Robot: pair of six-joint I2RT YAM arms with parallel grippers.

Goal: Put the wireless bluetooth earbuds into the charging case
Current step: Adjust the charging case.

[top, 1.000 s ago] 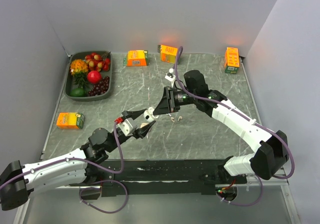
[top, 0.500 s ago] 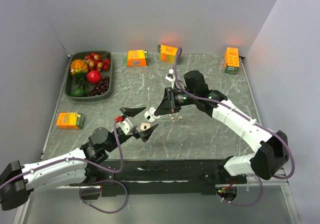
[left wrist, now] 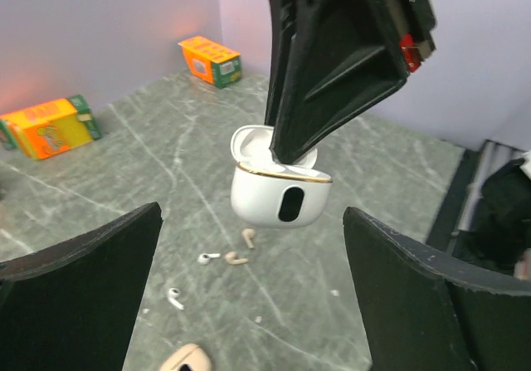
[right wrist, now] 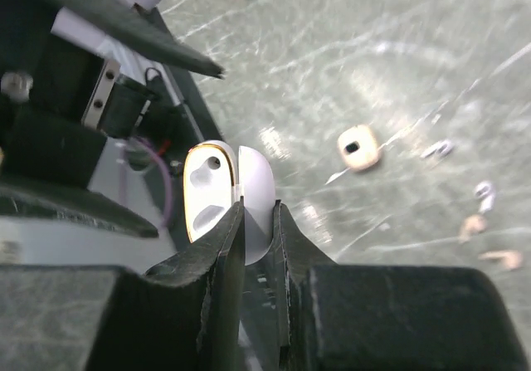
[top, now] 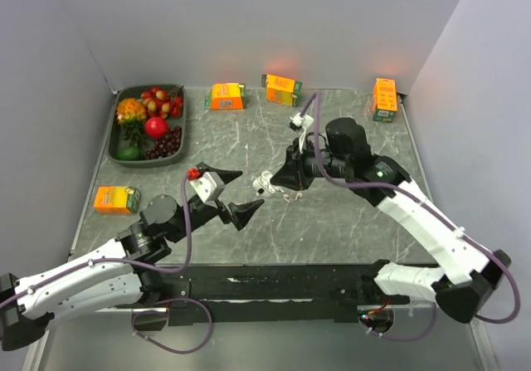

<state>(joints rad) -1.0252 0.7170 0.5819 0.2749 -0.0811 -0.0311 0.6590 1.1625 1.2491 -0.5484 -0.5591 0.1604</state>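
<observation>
Pinching charging case [left wrist: 278,197], seemingly by lid [left wrist: 249,144] | right end effector [right wrist: 259,213] | earbuds [left wrist: 206,258] loose

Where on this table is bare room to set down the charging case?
Bare marble: right of the fruit tray, in front of the back orange cartons, and between the earbuds and the near edge. Crowded centre: the right end effector holds the charging case near the earbuds.

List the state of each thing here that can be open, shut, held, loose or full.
Charging case: lid open, held above the table.
Right gripper: shut on the charging case.
Left gripper: open, empty.
Earbuds: loose on the table, outside the charging case.
Tray: filled with fruit.
</observation>
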